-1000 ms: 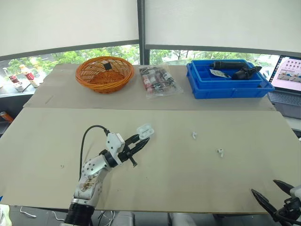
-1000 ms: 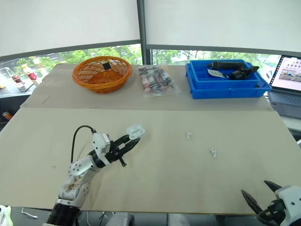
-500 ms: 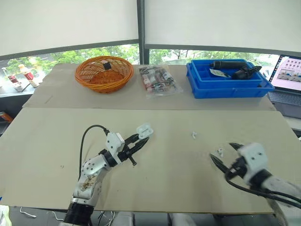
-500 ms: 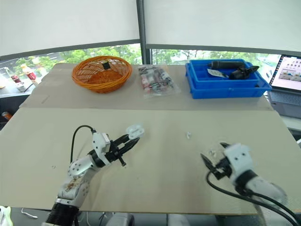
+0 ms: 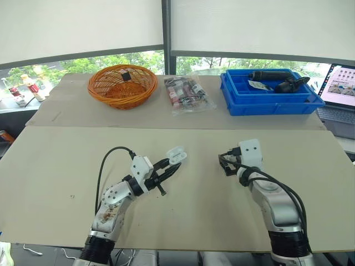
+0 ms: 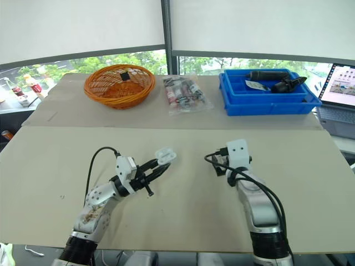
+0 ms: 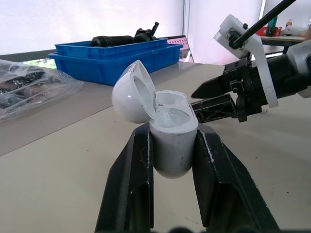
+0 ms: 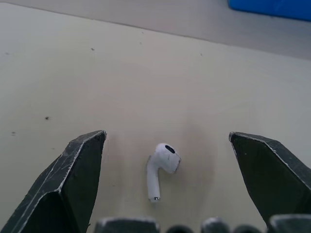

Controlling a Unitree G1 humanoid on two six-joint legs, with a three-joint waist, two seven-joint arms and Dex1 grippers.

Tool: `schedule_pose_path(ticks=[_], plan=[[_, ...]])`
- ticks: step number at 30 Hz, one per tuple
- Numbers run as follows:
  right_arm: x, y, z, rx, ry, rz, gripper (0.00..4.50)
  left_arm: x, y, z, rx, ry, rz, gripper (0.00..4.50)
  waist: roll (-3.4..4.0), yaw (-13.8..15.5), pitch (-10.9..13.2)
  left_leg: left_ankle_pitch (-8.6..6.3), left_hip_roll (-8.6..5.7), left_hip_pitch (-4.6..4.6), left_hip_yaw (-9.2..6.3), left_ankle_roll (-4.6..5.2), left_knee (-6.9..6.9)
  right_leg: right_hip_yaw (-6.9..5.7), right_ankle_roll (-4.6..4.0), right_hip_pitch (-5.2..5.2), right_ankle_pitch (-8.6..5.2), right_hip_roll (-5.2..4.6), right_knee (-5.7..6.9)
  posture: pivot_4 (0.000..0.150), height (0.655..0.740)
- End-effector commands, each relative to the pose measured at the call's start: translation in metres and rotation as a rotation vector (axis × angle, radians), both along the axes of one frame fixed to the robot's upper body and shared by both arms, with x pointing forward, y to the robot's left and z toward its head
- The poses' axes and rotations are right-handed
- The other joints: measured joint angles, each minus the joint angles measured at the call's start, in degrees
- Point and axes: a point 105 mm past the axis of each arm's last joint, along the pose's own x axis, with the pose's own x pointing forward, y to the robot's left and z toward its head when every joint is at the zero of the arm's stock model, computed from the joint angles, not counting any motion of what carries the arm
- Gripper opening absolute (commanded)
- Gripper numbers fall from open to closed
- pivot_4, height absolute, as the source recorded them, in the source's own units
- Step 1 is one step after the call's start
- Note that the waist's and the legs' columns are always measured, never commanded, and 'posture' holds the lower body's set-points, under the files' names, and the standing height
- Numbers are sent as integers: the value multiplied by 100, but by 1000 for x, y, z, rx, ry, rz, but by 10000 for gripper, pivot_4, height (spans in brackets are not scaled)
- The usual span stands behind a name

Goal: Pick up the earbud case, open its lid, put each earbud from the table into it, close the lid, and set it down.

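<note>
Left hand pinching open-lidded earbud case; right hand spread astride earbud

Beige table fills lower half of frame; seam runs across middle, second beige slab behind it. Upper frame: two white roller blinds drawn most of way down, dark mullion between. Narrow window strip below blinds, green trees outside. Soft, even daylight.
</note>
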Motion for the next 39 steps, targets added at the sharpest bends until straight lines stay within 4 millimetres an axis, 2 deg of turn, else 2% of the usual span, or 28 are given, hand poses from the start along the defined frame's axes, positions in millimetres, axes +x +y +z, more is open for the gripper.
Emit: schedule_pose_path(ticks=[1, 2, 3, 10, 13, 14, 16, 18, 20, 24, 26, 28, 30, 35, 39], plan=[[0, 0, 0, 23, 3, -38, 45000, -4, -4, 9, 10, -53, -30, 5785, 1, -24, 0, 0, 0, 1, 0, 0, 0, 0, 0, 0, 0, 0, 0, 1500, 7163], [-1, 2, -3, 45, 15, -41, 45000, -5, -5, 9, 10, -54, -36, 5785, 1, -30, -1, 0, 1, 2, 0, 0, -1, 0, 0, 0, 0, 1, 1, 1500, 7163], [-2, 4, -5, 61, 25, -43, 39419, -6, -6, 9, 10, -56, -39, 5785, 2, -33, -1, 0, 1, 2, 0, 0, -1, 0, 0, 0, 0, 1, 1, 1500, 7163], [-4, 9, -14, 123, 74, -54, 15582, -6, -8, 8, 8, -52, -45, 5785, 1, -33, -1, 0, 2, 4, 0, 0, -2, 0, 0, 3, 0, 2, 1, 1500, 7163], [-4, 11, -11, 123, 70, -38, 5040, -6, -7, 7, 13, -52, -44, 5785, 1, -38, -1, 0, 3, 7, 0, 0, -5, -1, 0, 3, 0, 3, 1, 1500, 7163], [-4, 14, -8, 119, 65, -13, 3224, -6, -7, 7, 14, -51, -42, 5785, 1, -40, -1, 0, 3, 7, 0, 0, -5, -1, 0, 3, 0, 3, 1, 1500, 7163], [-7, 25, 1, 110, 51, 65, 3139, -6, -6, 7, 14, -51, -39, 5785, 2, -42, -1, 0, 2, 7, 0, 0, -7, 0, 0, 3, 0, 3, 1, 1500, 7163], [-14, 42, 15, 78, 30, 219, 3139, -8, -6, 7, 14, -49, -37, 5785, 3, -55, 0, 0, 3, 7, 0, 0, -8, 0, 0, 3, 0, 3, -1, 1500, 7163], [-24, 50, 26, 10, 16, 374, 3139, -9, -6, 7, 14, -47, -37, 5785, 8, -54, 3, 0, 2, 6, 1, 0, -13, 2, 0, -1, 0, 2, -2, 1500, 7163], [-43, 46, 40, -109, -5, 607, 3139, -13, -5, 6, 15, -41, -39, 5785, 8, -15, 6, 0, 0, 3, -1, 0, -15, -2, 1, 3, -1, 0, -10, 1500, 7163], [-63, 40, 44, -191, -12, 792, 3139, -17, -3, 6, 17, -35, -35, 5785, 7, 1, 7, 0, -1, 3, 0, 0, -14, -3, 2, 7, -1, -2, -18, 1500, 7163], [-86, 27, 41, -258, 32, 963, 3138, -21, -1, 6, 18, -27, -32, 5785, 5, 23, 9, 0, 0, 1, -1, 1, -16, -6, 3, 8, -2, -2, -27, 1500, 7163], [-102, 7, 36, -310, 113, 1055, 3138, -26, 0, 6, 22, -19, -36, 5785, 2, 10, 12, -1, 2, 2, 0, 2, -19, -5, 3, 12, -2, -1, -35, 1500, 7163], [-127, -43, 20, -540, 256, 1237, 3138, -39, 2, 8, 37, 5, -52, 5785, -9, -28, 18, -1, 3, 21, 5, 2, -20, 0, 2, 24, 0, 0, -28, 1500, 7163], [-139, -65, 10, -609, 327, 1329, 3138, -43, 3, 9, 48, 18, -63, 5785, -10, -30, 19, -1, 3, 23, 7, 2, -20, 2, 2, 25, -1, 0, -26, 1500, 7163]])
